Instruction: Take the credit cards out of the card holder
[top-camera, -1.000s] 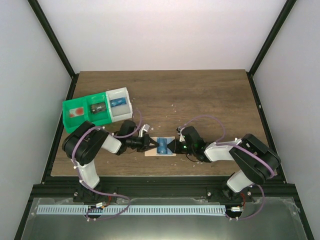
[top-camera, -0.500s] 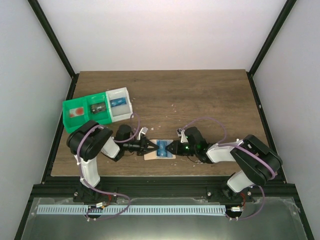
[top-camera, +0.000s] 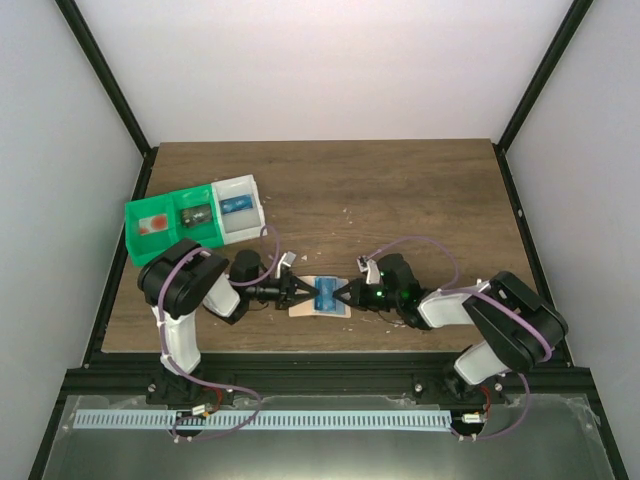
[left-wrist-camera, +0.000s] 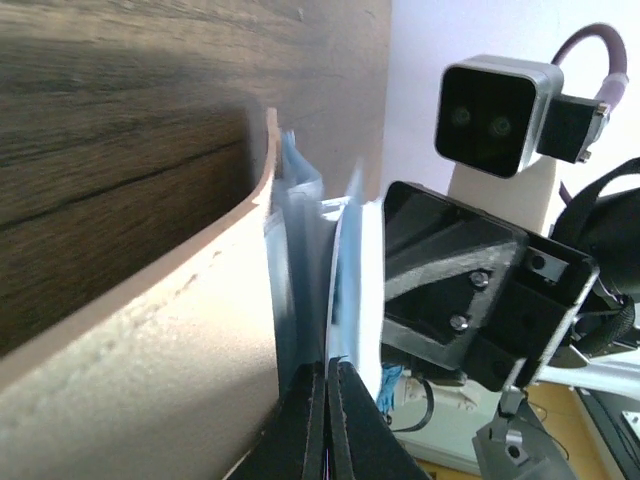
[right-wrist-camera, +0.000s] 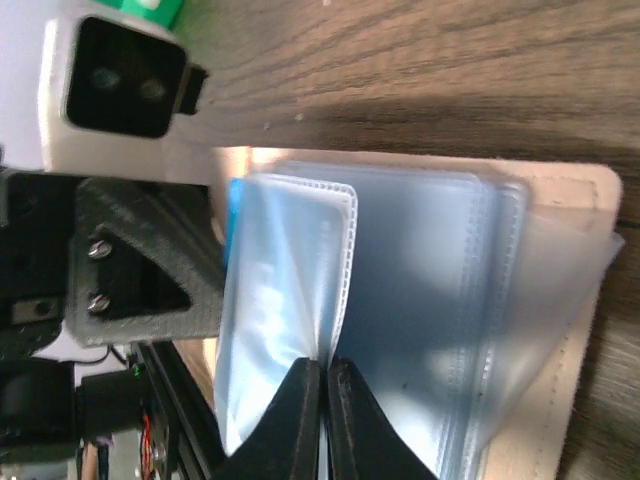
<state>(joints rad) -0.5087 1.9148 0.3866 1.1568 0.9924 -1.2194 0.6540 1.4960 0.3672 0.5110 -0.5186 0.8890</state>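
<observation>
The flat tan rectangular card holder (top-camera: 325, 297) lay opened near the front edge of the brown wooden surface (top-camera: 400, 190), between the two arms. Its stack of clear bluish plastic pockets (right-wrist-camera: 420, 300) fanned up from the beige backing, which had a stitched seam along its rim. Whether any pocket held a card could not be told through the hazy plastic. The left claw (top-camera: 301, 292) was closed, its black fingertips pinched on a thin pocket leaf at the holder's left end. The right claw (top-camera: 345, 293) faced it from the other end, its fingers drawn together on the edge of one rounded, stitched leaf. At the far left of the surface stood a green plastic bin (top-camera: 140, 215) with two compartments. One compartment held a white-and-red thing (top-camera: 153, 224), the other a dark stubby thing (top-camera: 197, 214). Touching the green bin's right side stood a white plastic bin (top-camera: 252, 190) that held a blue thing (top-camera: 236, 205).
</observation>
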